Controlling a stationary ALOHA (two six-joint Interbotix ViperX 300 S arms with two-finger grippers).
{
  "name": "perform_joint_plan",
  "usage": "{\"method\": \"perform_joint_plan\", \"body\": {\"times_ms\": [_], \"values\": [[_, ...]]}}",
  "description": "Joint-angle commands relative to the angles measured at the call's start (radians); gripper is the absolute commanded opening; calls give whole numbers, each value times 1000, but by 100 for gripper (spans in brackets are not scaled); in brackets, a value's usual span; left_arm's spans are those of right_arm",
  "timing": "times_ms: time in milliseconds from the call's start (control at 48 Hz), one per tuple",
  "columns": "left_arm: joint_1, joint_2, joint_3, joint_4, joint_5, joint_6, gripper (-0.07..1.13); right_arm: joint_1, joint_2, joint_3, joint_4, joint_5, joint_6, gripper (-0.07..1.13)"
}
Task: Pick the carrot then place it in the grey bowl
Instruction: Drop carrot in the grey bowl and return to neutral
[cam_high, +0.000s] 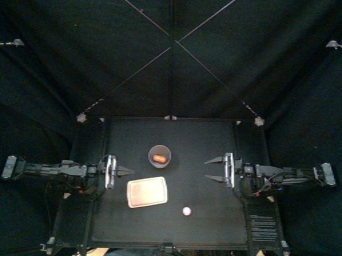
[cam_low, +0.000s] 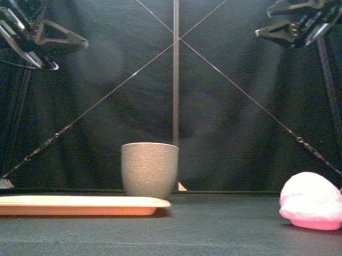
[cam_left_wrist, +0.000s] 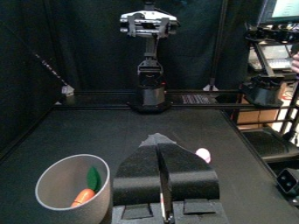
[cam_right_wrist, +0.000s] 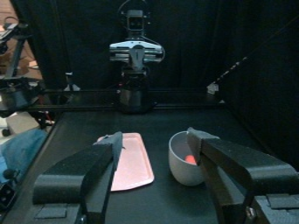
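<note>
The left claw was clenched on nothing, its jaws pressed together. The right claw was released, its jaws wide apart with nothing between them. In the top view the two sat at the left and right edges of the bench. In the front view they were high in the upper corners, well clear of everything below.

The carrot lay inside the grey bowl, its orange showing below the rim. The bowl stood upright a little left of centre in the top view, toward the back of the bench. From that, the placing looked done, and all that was left was to keep out of the way. Any move by either arm was best made high and wide of the bowl, since so tall a cup would probably tip at a sideways knock and spill the carrot. Nothing called for a fresh grasp.

The bench was a matt black surface. A flat pink tray, bare, lay just below the bowl in the top view, near it but apart. A small pink toy sat at the lower right of the front view, well apart from both. Black curtains closed the back and sides.
</note>
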Motion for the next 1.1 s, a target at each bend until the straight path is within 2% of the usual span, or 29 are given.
{"method": "perform_joint_plan", "body": {"times_ms": [21,438,1104], "values": [[-2,-2,-15,3,-5,2,-2,15,-37,28,3,-9,3,94],[-2,-3,-14,2,-5,2,-2,26,-69,77,-2,-8,3,94],[-2,-3,-14,3,-5,2,-2,-8,-118,103,-20,20,2,94]]}}
